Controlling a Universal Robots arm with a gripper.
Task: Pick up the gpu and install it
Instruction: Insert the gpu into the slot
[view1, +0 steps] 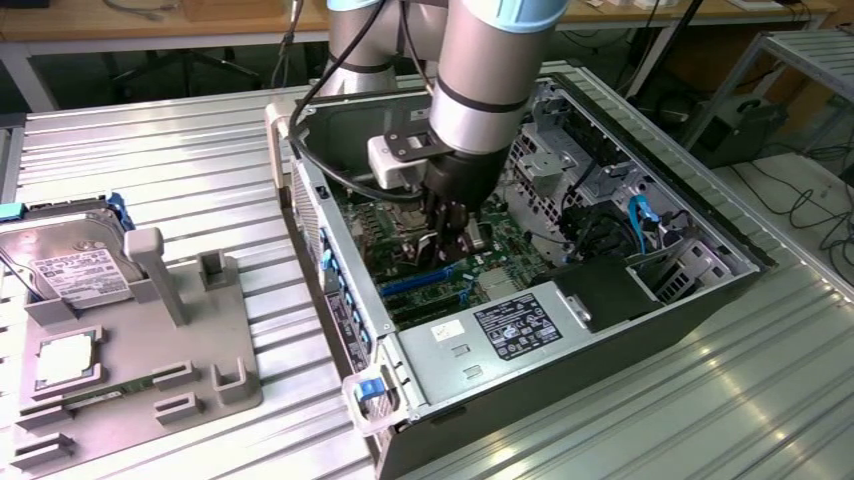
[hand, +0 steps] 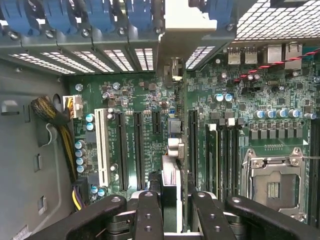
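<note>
Ribbed metal table (view1: 174, 160) with an open PC case (view1: 694, 290) lying on it, arm reaching down inside. Gripper (hand: 170, 210) is clamped on the gpu (hand: 171, 187), seen edge-on as a narrow slab between the black fingers (hand: 148, 215), held upright just over the motherboard (hand: 145, 100) among the expansion slots. Over at the exterior view's left, a hard drive (view1: 74, 262) sits in a grey fixture tray (view1: 200, 350)

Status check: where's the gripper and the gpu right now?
Gripper down inside the PC case, shut on the gpu. Card edge-on, above the motherboard slots. Nothing seen blocking.
</note>
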